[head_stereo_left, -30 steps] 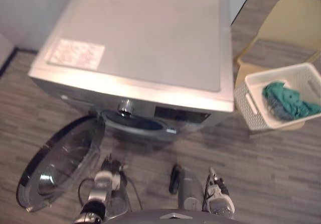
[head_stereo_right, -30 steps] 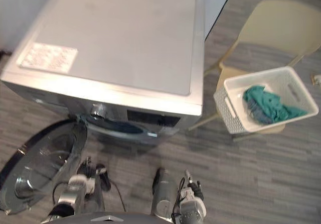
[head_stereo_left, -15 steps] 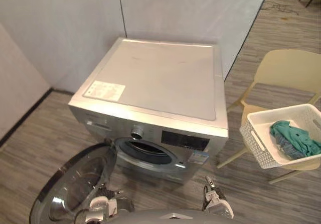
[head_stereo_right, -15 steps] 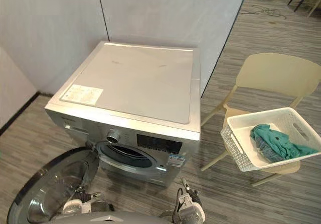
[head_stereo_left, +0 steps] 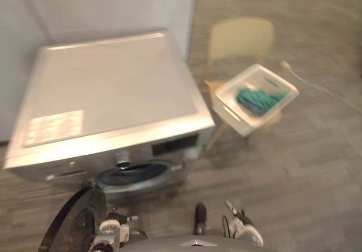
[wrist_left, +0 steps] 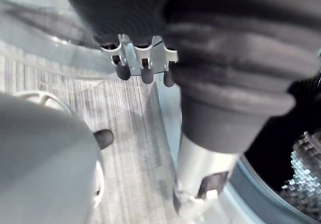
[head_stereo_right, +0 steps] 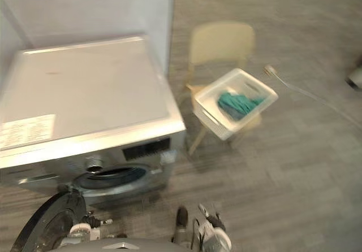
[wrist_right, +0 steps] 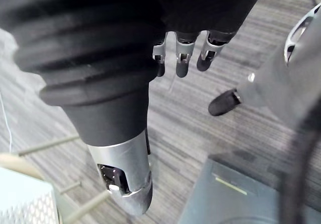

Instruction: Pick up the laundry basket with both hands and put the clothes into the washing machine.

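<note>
A white laundry basket [head_stereo_left: 228, 104] sits tilted on a beige chair [head_stereo_left: 240, 39], to the right of the washing machine [head_stereo_left: 107, 96]. Green clothes [head_stereo_left: 257, 100] lie inside the basket. The machine's round door [head_stereo_left: 72, 225] hangs open at the lower left, and the dark drum opening [head_stereo_left: 134, 173] shows in its front. My left hand [wrist_left: 142, 66] hangs beside the door glass with relaxed fingers and holds nothing. My right hand [wrist_right: 181, 58] hangs over the floor, fingers straight and empty, with a corner of the basket [wrist_right: 25, 204] far past it.
A white cord [head_stereo_left: 308, 82] trails over the grey plank floor to the right of the chair. A pale wall panel [head_stereo_left: 113, 6] stands behind the machine. Open floor lies between me and the chair.
The camera has swung, so the whole picture has shifted and the basket now shows nearer the middle. The basket stays on the chair and both hands still hang down.
</note>
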{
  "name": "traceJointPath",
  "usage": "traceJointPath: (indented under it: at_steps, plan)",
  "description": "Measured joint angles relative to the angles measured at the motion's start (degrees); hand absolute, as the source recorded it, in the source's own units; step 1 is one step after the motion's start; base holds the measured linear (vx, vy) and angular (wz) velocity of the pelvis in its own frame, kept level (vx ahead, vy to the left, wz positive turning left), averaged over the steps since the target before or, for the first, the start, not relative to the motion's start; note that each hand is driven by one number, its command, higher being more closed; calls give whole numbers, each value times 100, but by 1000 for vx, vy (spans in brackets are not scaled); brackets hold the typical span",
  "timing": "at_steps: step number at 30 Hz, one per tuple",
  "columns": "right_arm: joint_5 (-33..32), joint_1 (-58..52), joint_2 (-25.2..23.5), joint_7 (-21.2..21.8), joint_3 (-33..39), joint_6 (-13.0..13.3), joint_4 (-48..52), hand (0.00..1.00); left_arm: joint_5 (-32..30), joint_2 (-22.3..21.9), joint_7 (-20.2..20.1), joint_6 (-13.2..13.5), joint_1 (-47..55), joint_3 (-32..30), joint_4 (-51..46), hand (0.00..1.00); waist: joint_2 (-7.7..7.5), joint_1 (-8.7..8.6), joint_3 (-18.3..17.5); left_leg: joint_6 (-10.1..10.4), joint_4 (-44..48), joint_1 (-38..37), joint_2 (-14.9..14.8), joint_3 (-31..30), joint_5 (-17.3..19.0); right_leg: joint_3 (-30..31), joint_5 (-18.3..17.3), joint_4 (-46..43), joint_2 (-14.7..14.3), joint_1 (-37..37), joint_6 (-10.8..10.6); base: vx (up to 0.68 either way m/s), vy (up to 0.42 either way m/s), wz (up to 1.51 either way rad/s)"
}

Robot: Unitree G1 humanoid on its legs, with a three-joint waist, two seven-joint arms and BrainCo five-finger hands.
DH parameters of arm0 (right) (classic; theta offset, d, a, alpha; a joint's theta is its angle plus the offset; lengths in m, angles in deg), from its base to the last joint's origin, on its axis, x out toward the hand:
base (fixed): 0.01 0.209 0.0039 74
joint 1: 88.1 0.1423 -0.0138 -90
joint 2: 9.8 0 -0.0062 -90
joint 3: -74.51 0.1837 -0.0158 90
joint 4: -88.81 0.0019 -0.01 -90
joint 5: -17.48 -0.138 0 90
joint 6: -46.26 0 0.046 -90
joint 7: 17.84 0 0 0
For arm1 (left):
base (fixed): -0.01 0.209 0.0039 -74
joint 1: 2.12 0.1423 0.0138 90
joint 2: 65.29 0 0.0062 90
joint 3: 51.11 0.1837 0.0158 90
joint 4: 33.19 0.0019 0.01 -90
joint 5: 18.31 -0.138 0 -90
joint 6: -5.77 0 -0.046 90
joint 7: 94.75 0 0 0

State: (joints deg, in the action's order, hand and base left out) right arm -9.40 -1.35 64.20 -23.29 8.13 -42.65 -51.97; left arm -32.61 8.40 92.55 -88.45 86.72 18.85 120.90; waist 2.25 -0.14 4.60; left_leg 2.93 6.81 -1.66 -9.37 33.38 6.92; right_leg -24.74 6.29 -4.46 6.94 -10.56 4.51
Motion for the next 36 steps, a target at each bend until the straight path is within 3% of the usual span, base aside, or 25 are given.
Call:
traceJointPath:
  at_steps: [1,2,4,5,6,7,8,9,10,11,15,17,19,20,22,23,24,25,26,28,30,31,33,34,36]
  plan:
    - [89,-132,46,3,85,-18,-126,0,30,12,-2,7,143,-5,-55,0,29,-11,26,5,25,-234,-23,272,0,-410,-683,-787,136,-15,10,-41,-62,-90]
    - [201,-159,46,11,152,-20,-277,0,42,162,4,39,180,-7,-52,0,-118,-54,19,62,91,-347,97,288,38,-378,-728,-950,154,21,-182,-105,-90,-100]
    - [263,-162,142,53,131,-32,-525,0,49,191,-6,44,190,5,-21,0,-109,-66,86,94,-171,-342,274,-111,144,46,-596,-694,-25,-8,-353,-186,-79,-93]
    - [263,-94,269,78,220,-74,-662,0,61,112,-5,55,245,7,-9,0,187,29,51,-4,-378,-309,222,-239,66,134,-726,-745,-77,-152,-405,-158,-51,-80]
    - [265,-129,293,96,294,-113,-660,0,63,77,-2,63,247,17,10,0,173,-51,42,-48,-377,-287,174,-209,35,235,-1033,-1492,52,-318,-173,-107,-62,-16]
    - [271,-326,310,117,474,-140,-668,0,86,83,-1,79,253,80,12,0,159,-173,74,-59,-410,-296,138,-322,-18,370,-1569,-2611,435,-443,-211,14,-79,53]
    - [293,-412,308,117,493,-146,-718,0,161,86,-5,97,260,120,0,0,226,-178,69,-19,-440,-327,153,-405,-69,418,-1690,-2698,615,-304,-323,65,-170,63]
    - [440,-497,253,125,526,-172,-903,0,343,179,4,134,264,119,-67,0,-136,-121,48,160,-517,-354,270,-478,-201,552,-1658,-2296,1042,12,-434,84,-280,27]
    - [473,-489,192,125,481,-210,-956,0,400,353,10,146,261,127,-50,0,-251,-74,24,277,-515,-343,292,-491,-254,609,-1677,-1835,1162,216,-1023,61,-328,7]
    - [477,-433,168,145,453,-223,-1009,0,405,420,16,134,274,128,-22,0,-300,-77,36,386,-555,-331,181,-564,-324,492,-1629,-1618,992,323,-1228,56,-304,-4]
    - [459,-235,300,161,224,-208,-1035,0,472,344,30,132,373,-20,-2,0,-100,4,22,709,-604,-415,-462,-617,-568,374,-1584,-1161,181,560,-985,86,-226,-16]
    - [422,-116,254,181,-214,-184,-769,0,525,427,20,110,498,-114,1,0,-151,27,66,872,-95,-356,-977,-505,-416,393,-1636,-954,-271,714,-770,93,-278,-36]
    - [417,-81,171,231,-579,-144,-535,0,554,473,-1,99,531,-325,-62,0,-206,31,92,614,940,25,-1534,-534,-290,398,-1610,-614,-648,951,-578,101,-341,-24]
    - [411,-83,173,248,-760,-109,-348,0,553,486,0,99,525,-417,-184,0,-226,70,104,-33,1939,415,-1950,-551,-267,413,-1551,-375,-862,1175,-473,115,-344,-15]
    - [371,-50,240,238,-1024,13,-171,0,553,504,3,135,522,-452,-330,0,-250,212,166,-571,3605,1156,-2211,-1057,-469,584,-1569,-168,-982,1553,-331,135,-250,-22]
    - [368,3,312,237,-1054,35,-171,0,550,451,2,144,521,-435,-358,0,-275,254,185,-400,3966,1341,-2020,-1295,-214,646,-1589,-145,-955,1595,-290,197,-168,-39]
    - [367,114,464,229,-1061,43,-175,0,565,321,0,162,525,-378,-395,0,-194,338,220,-166,4350,1643,-1417,-1760,175,793,-1640,-104,-904,1668,-213,137,-69,-39]
    - [370,169,542,228,-1078,41,-188,0,569,264,-3,168,533,-320,-392,0,-105,380,253,-44,4403,1787,-1095,-1940,352,881,-1674,-66,-904,1672,-159,168,-27,-71]
    - [373,354,672,231,-1141,25,-214,0,575,151,-5,158,581,-223,-390,0,99,493,360,9,4068,2066,-386,-2137,664,1044,-1671,-37,-911,1673,-140,165,28,-70]
    - [376,534,620,232,-1153,16,-265,0,629,124,-17,150,740,-224,-367,0,146,565,396,-99,2778,2176,218,-1965,641,1236,-1658,51,-924,1692,-167,268,26,-72]
    - [387,601,466,234,-1167,14,-269,0,635,138,-24,116,873,-253,-328,0,115,671,446,-280,1566,2194,622,-1957,170,1383,-1678,258,-928,1922,-195,339,25,-60]
    - [439,647,384,233,-1292,12,-315,0,636,123,-38,86,948,-290,-297,0,12,841,417,-392,1133,2064,864,-2148,-504,1565,-1693,384,-886,2024,-220,374,41,-62]
    - [490,793,312,241,-1566,-10,-450,0,657,135,-63,83,954,-506,-267,0,-158,821,399,-786,1243,2066,982,-2181,-304,1663,-1761,347,-785,2059,-324,357,43,-17]
    - [497,786,272,241,-1570,-14,-456,0,689,151,-58,84,953,-538,-267,0,-187,795,409,-790,1345,2056,993,-2188,-196,1668,-1785,273,-767,2085,-367,477,68,12]
    - [562,722,195,283,-1572,-26,-503,0,763,126,-53,84,989,-708,-234,0,-197,851,411,-756,1481,1706,943,-2098,151,1744,-2132,-1125,-685,1783,-850,414,71,-15]
